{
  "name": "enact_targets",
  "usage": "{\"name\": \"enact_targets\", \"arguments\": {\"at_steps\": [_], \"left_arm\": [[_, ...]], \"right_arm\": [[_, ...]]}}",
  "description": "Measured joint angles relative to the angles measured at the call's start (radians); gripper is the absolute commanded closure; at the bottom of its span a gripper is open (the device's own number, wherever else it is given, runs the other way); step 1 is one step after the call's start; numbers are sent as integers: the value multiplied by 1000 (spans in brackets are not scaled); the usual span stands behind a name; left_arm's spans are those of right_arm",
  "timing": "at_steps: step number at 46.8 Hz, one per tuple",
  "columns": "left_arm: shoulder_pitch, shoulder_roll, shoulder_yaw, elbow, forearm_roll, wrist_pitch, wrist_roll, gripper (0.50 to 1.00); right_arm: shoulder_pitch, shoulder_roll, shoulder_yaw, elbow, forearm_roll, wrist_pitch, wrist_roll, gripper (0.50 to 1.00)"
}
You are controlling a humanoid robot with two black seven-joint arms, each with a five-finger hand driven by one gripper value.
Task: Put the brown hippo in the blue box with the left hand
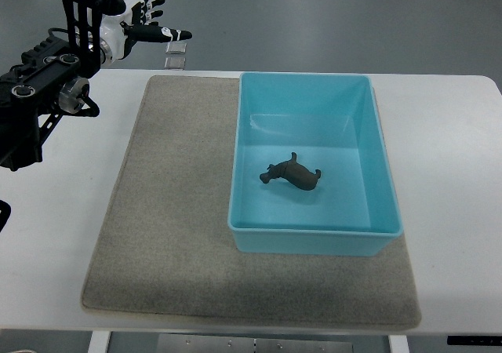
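The left robot hand (149, 16) is up at about 11 o'clock in the top view, past the far edge of the table (455, 172). Its fingers (154, 2) are spread out and point toward 3 o'clock. It holds nothing and touches nothing. The black arm (47, 86) behind it comes in from the left edge, over the far left corner of the table. No right robot hand shows.

Just beside the fingertips, toward 7 o'clock, a small clear thing (176, 56) sits at the far edge of the table. It is too small to tell what it is.

A gray mat (165, 212) lies flat on the white table and covers most of the middle.

A blue box (314, 235) stands on the mat, at the mat's 3 o'clock side. The box is open on top, and its far edge reaches the far end of the mat.

The brown hippo (292, 175) lies inside the blue box, on the floor of the box, a bit toward 6 o'clock from the box's middle. It is tipped over on its side, with its head toward 9 o'clock. It is well apart from the robot hand. Nothing else is in the box.

No words or labels can be read on anything.
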Motion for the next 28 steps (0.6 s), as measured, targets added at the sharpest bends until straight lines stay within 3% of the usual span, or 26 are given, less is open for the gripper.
{"name": "enact_targets", "arguments": {"at_steps": [17,28], "left_arm": [[43,-51,-8,-9,-285,-9,-20,501],[77,-67,-15,-17,-391,-19,-111,501]], "right_arm": [[0,0,0,0,0,0,0,564],[0,0,0,0,0,0,0,564]]}}
